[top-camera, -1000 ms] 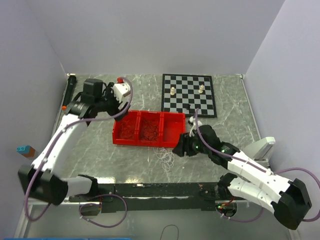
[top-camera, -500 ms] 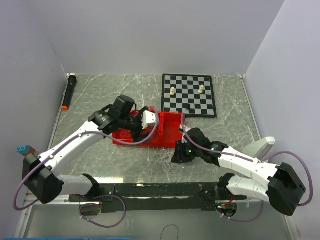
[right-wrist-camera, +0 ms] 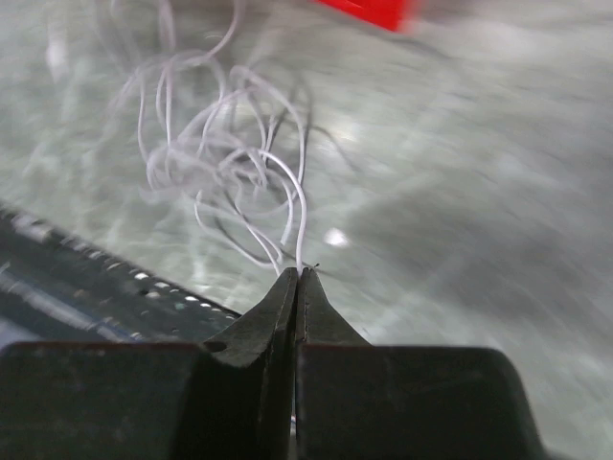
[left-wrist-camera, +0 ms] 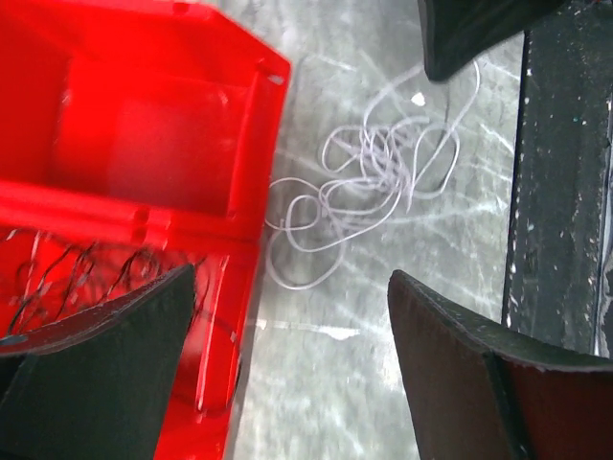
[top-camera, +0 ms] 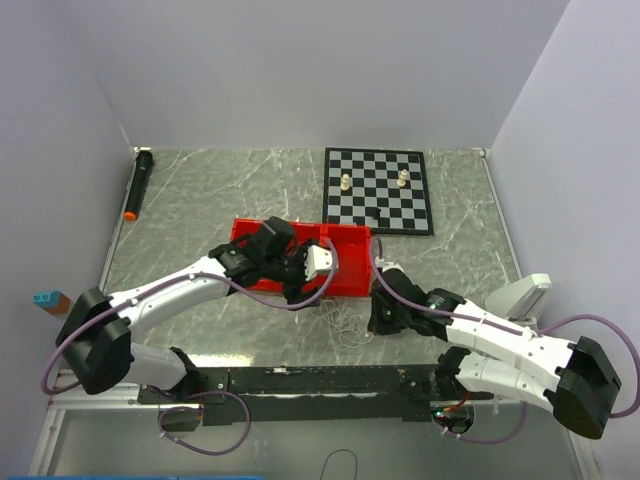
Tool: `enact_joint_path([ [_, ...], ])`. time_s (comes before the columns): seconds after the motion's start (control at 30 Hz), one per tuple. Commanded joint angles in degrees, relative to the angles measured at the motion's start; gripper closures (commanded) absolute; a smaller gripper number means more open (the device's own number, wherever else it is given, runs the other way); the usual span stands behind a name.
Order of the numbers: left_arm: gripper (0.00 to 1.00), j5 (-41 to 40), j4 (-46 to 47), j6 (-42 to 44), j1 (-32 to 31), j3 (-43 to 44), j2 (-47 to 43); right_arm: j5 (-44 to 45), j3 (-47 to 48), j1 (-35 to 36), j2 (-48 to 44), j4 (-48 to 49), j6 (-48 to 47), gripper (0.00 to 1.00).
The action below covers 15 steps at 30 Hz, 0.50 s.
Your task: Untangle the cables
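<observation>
A bunch of thin white cables (top-camera: pixel 340 322) (left-wrist-camera: pixel 375 180) (right-wrist-camera: pixel 222 163) lies in loose loops on the table just in front of the red bin (top-camera: pixel 350 262) (left-wrist-camera: pixel 144 153). Dark, fine cables (left-wrist-camera: pixel 77 280) sit in one bin compartment. My right gripper (top-camera: pixel 366 322) (right-wrist-camera: pixel 299 273) is low at the bunch's right side, shut on one white strand that rises from its tips. My left gripper (top-camera: pixel 320 268) (left-wrist-camera: pixel 292 278) hangs open over the middle of the bin's front edge. Its fingers (left-wrist-camera: pixel 469 374) straddle the bin edge and bare table, with the white bunch just ahead and nothing between them.
A chessboard (top-camera: pixel 377 190) with two pale pieces lies behind the bin. A black marker with an orange tip (top-camera: pixel 138 185) rests along the left wall. A black rail (top-camera: pixel 320 380) (left-wrist-camera: pixel 565 192) runs along the near table edge. A white block (top-camera: pixel 522 292) sits at the right.
My left arm has swung from the back left across the bin to the middle of its front edge. My right gripper has closed on a white strand and shifted slightly right and nearer.
</observation>
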Motion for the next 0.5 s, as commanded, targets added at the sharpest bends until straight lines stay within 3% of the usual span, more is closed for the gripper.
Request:
enact_joint_path([
  [0.0,0.14,2.3,5.1,0.7,-2.2,0.9,3.3,18.3,8.0,2.6,1.0,-16.5,7.8,1.0],
  [0.23,0.16,3.7,7.4,4.8,-6.2,3.1,11.2,17.0,6.7,2.6,1.3,-16.3,9.2,1.0],
  [0.47,0.3,3.8,7.9,5.4,-6.9,6.3,19.3,14.8,5.0,2.6,1.0,-14.2,9.0,1.0],
])
